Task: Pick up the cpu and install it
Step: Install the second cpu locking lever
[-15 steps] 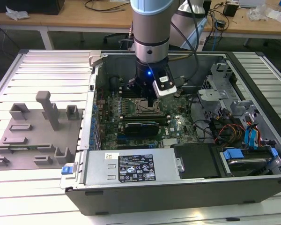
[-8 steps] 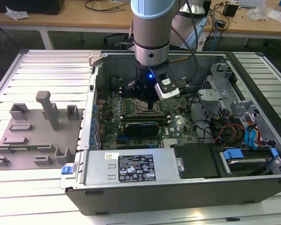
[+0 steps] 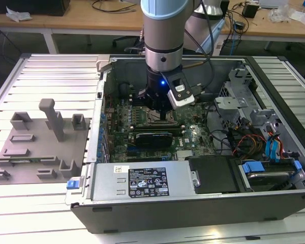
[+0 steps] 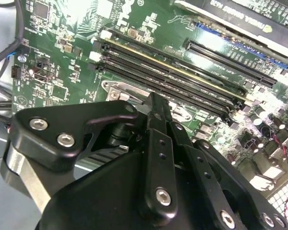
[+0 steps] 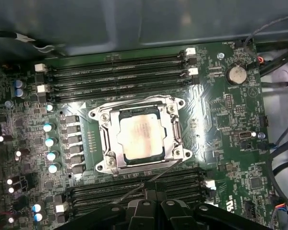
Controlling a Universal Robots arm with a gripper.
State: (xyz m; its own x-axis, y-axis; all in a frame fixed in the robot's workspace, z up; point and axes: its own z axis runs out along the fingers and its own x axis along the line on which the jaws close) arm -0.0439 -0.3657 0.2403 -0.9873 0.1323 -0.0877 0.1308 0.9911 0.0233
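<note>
The arm is hanging over the open computer case [image 3: 274,203] in the exterior view, its gripper [image 3: 160,109] low above the motherboard [image 3: 142,119], right over the socket area. In the first wrist view the cpu [image 5: 141,138] is lying flat inside the metal socket frame [image 5: 102,139], pale silvery top facing up, square to the frame on all four sides, so it looks already seated. It is sitting straight ahead of the black fingers [image 5: 149,211] at that picture's edge, just past a bank of memory slots [image 5: 134,189]. Being square, the chip is offering no long axis; its edges are running parallel to the slots.

The fingers appear drawn together with nothing between them: in the second wrist view the gripper [image 4: 156,103] is narrowing to a single closed tip above the board. That view is looking across memory slots [image 4: 182,76] and a corner of the frame [image 4: 117,91], while the first wrist view is giving the whole socket from above. The exterior view adds the grey plastic blocks [image 3: 53,119] lying well apart on the table, outside the case.
</note>
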